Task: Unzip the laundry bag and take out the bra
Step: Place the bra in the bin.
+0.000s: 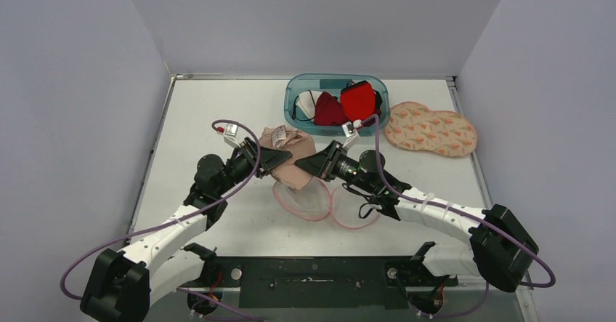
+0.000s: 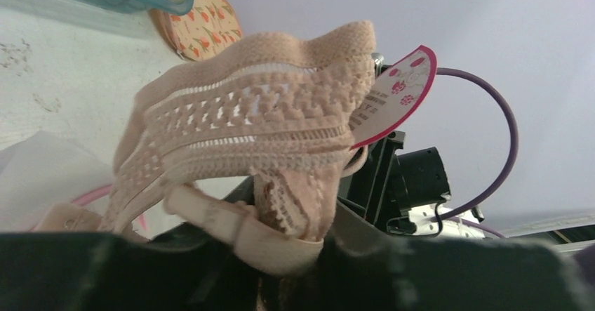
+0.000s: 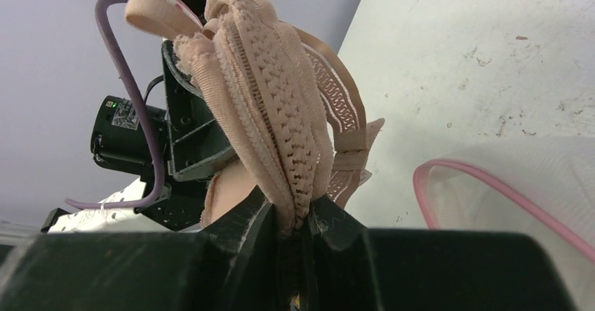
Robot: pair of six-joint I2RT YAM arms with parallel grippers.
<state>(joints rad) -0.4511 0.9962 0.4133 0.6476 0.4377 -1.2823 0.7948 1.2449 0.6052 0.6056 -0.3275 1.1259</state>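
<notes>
Bra (image 1: 293, 147): beige lace, bunched, lifted off the table, hanging between the two grippers. A pink-edged paper tag (image 2: 393, 93) hung on it. The right gripper (image 3: 302, 221) was pinched tight on a fold of the lace band. The left gripper (image 1: 285, 158) was against the other end; its grip could not be made out.

Laundry bag (image 1: 305, 200): white mesh with pink trim, lay flat and slack on the table directly beneath the bra, mouth apparently open.

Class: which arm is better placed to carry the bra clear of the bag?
Probably right: the right fingers visibly pinch the bra; whether the left fingers hold it is unclear.
</notes>
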